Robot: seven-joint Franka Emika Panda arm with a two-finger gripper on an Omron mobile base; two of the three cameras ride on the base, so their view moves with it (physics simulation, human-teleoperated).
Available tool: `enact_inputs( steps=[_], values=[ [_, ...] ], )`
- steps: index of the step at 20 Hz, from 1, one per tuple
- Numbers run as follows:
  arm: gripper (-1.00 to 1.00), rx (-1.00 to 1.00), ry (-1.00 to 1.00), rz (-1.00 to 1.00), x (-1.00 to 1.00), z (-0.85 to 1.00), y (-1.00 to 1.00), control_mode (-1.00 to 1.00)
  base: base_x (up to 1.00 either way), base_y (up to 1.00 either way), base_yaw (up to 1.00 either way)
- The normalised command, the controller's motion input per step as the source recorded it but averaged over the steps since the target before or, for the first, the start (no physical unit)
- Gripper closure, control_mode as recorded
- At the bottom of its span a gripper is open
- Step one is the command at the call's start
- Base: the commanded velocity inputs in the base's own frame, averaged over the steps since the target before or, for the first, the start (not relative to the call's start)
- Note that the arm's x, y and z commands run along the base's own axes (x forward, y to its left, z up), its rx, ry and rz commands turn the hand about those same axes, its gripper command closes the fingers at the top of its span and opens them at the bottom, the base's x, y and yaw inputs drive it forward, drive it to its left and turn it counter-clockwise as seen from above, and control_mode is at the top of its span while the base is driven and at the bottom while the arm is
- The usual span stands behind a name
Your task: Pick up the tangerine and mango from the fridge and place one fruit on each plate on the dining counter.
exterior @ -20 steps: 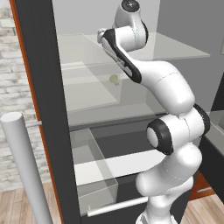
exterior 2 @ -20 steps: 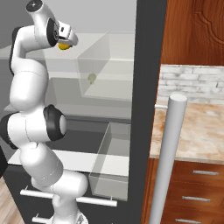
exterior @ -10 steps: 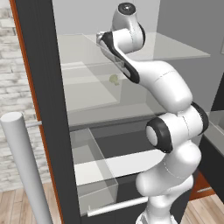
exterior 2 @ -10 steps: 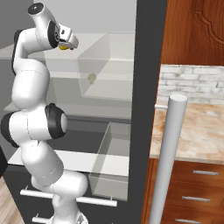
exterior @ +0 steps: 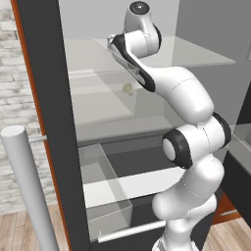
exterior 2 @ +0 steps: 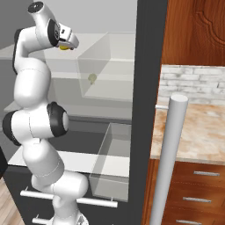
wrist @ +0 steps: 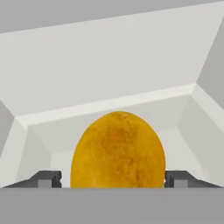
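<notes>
The fridge [exterior: 49, 98] is standing open, its pale grey inside showing glass shelves above and clear bins [exterior 2: 115, 162] below, with a silver bar handle [exterior: 29, 191] rising close to the camera at the near left of the left base view and at the near right of the right base view. To the right of the fridge, a stone-topped counter [exterior 2: 197, 132] with wooden drawers is sitting against a pale brick wall. The arm is reaching up to the top shelf [exterior: 196, 56], and the gripper [wrist: 114, 180] is sitting around the mango [wrist: 117, 151], which is lying on that shelf. In the hand view the two dark fingertips [wrist: 46, 179] are flanking the yellow fruit on either side, close to its skin, but whether they are pressing on it or standing just clear of it cannot be told, since the lower part of the fruit and fingers is cut off. In the right base view only a sliver of the mango [exterior 2: 65, 46] is peeking out under the hand. A small greenish piece [exterior: 127, 88] is lying on the shelf below, blurred through the glass.
</notes>
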Motion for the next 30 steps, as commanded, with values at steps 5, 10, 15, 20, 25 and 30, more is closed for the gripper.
enact_inputs(
  steps=[5,10,15,20,25,30],
  values=[
    [1.0,0.0,0.01,0.0,0.0,0.0,0.0,-1.0,0.0,0.0,0.0],
    [1.0,0.07,-0.06,0.0,-0.66,-0.12,-0.11,-1.0,0.0,0.0,0.0],
    [1.0,0.17,-0.23,0.0,-1.0,0.0,-0.25,-1.0,0.0,0.0,0.0],
    [1.0,0.13,-0.18,0.06,-1.0,0.0,-0.12,-1.0,0.0,0.0,0.0],
    [1.0,0.05,-0.09,0.11,-1.0,0.02,-0.12,-1.0,0.0,0.0,0.0],
    [1.0,0.0,0.0,0.05,-1.0,0.06,0.0,-1.0,0.0,0.0,0.0]
  ],
)
